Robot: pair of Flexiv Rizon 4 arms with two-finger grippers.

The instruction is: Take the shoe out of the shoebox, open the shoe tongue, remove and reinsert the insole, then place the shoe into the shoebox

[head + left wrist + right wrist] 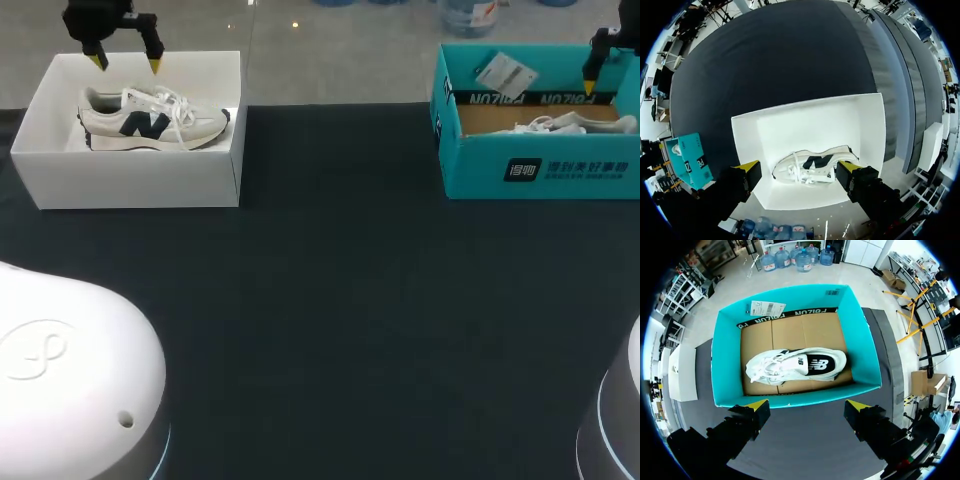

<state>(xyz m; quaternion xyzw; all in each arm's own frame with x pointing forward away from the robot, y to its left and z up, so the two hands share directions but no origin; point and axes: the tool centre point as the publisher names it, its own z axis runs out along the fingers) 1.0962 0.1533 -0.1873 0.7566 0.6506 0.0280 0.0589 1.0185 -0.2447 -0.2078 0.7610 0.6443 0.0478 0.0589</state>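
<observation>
A cream sneaker with a dark logo [150, 120] lies on its side in the open white shoebox [130, 180] at the table's far left. My left gripper [125, 60] hangs open above the box's far edge. In the left wrist view the sneaker [815, 164] lies below and between the spread yellow tips of the left gripper [799, 167], apart from them. A white sneaker [575, 125] lies in the teal shoebox [540, 170] at the far right. My right gripper [612, 80] is open above it; in its wrist view the right gripper [807, 405] is over the box's near wall, short of the white sneaker [800, 365].
A paper label [765, 308] lies on the teal box's far flap. The dark table [340, 300] stretches wide between the two boxes. My arms' white bases [70, 380] fill the near corners.
</observation>
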